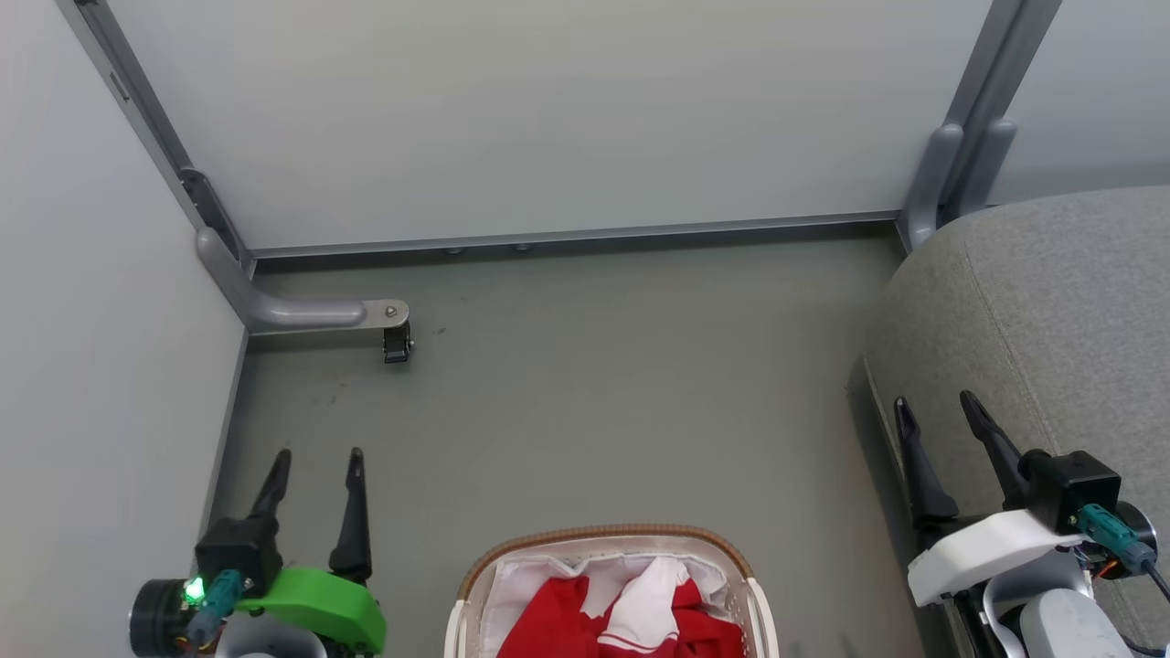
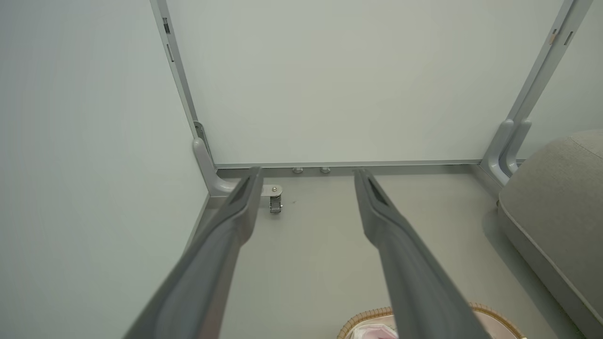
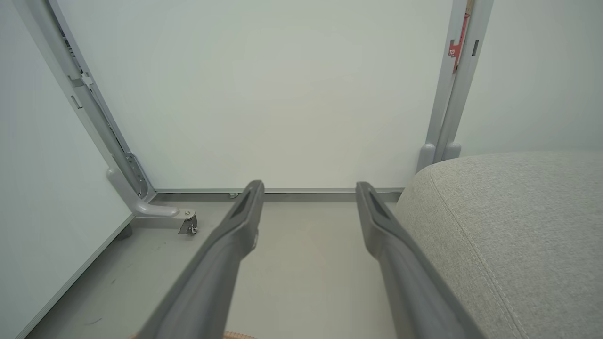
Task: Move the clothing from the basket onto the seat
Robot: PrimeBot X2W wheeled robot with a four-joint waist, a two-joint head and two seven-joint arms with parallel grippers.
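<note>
The clothing (image 1: 585,621), red with white panels, lies bundled inside the basket (image 1: 603,535), on its white liner. The basket stands on the floor between the 2 grippers, back behind their fingertips, closer to the left gripper (image 1: 320,452) than to the right gripper (image 1: 934,399). Both grippers are empty, each with its 2 dark fingers spread well apart and pointing at the far wall panel (image 1: 548,110). The seat (image 1: 1051,302), a grey fabric cushion with a stitched seam, lies just to the right of the right gripper, whose outer finger overlaps its rounded edge.

The floor (image 1: 594,384) is dull grey-green with a few scuffs. Pale partition panels in grey metal frames close it in ahead and to the left of the left gripper. Ahead of that gripper a frame foot carries a small caster (image 1: 397,345).

The right wrist view alone shows a small red label (image 3: 453,51) high on the frame post; its white figures look like 119, though they are too small to be sure. The left wrist view catches the basket's brown woven rim beside its right finger.
</note>
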